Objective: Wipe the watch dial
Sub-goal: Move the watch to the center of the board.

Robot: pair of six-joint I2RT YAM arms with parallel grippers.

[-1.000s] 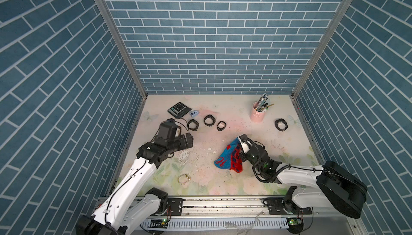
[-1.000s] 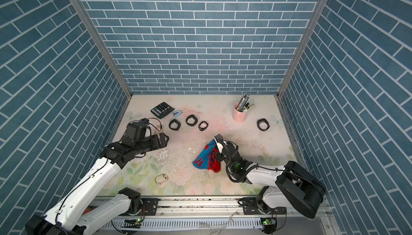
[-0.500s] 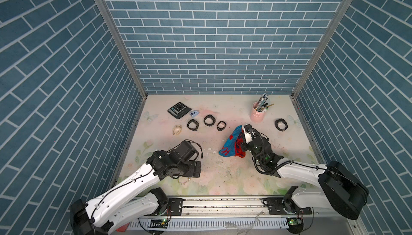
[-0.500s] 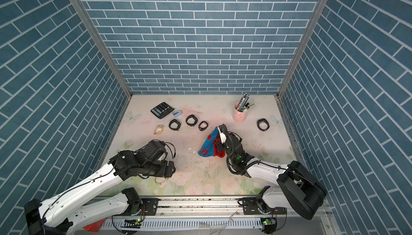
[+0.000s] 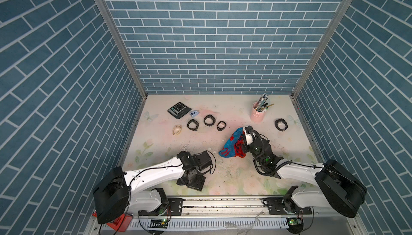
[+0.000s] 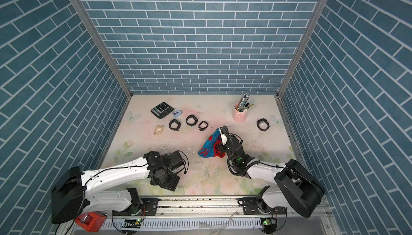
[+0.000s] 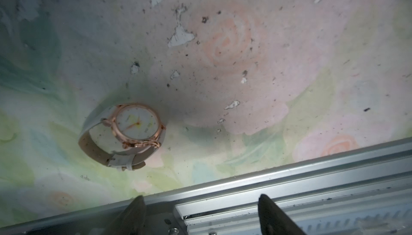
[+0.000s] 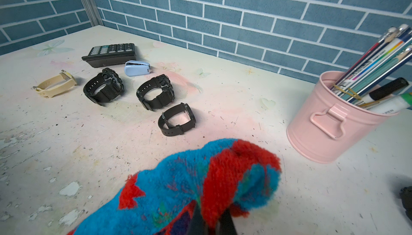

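Aluminium rail (image 5: 223,202) borders the desk (image 5: 234,178) at 6 o'clock, reading the desk as a clock face in both top views with 12 at the back wall. Just inside that edge, at about 7 o'clock, the left gripper (image 7: 200,209) points down at the desk. In the left wrist view its two fingers stand apart with nothing between them, so it is released.

The watch (image 7: 124,138), rose-gold with a pale strap, lies on the floral surface close to the rail and clear of those fingers. It rests on its buckled strap, and its white dial (image 7: 138,122) faces the wrist camera. In both top views the left gripper's body hides it.

Farther in, near the centre and a little toward 3 o'clock, the right gripper (image 8: 210,219) is clenched on a fluffy blue-and-red cloth (image 5: 230,143) that drapes down from it. Whether the cloth's lower edge touches the desk I cannot tell.

Beyond that, three black watches (image 5: 209,120) sit in a row from 11 toward 12 o'clock, with a beige watch (image 5: 177,129) near them at 10. Behind the row lies a calculator (image 5: 179,110), with a small blue stapler (image 5: 194,113) just beside it. At 1 o'clock a pink cup (image 5: 257,115) holds pens and pencils, and a lone black watch (image 5: 281,124) lies at 2 o'clock.
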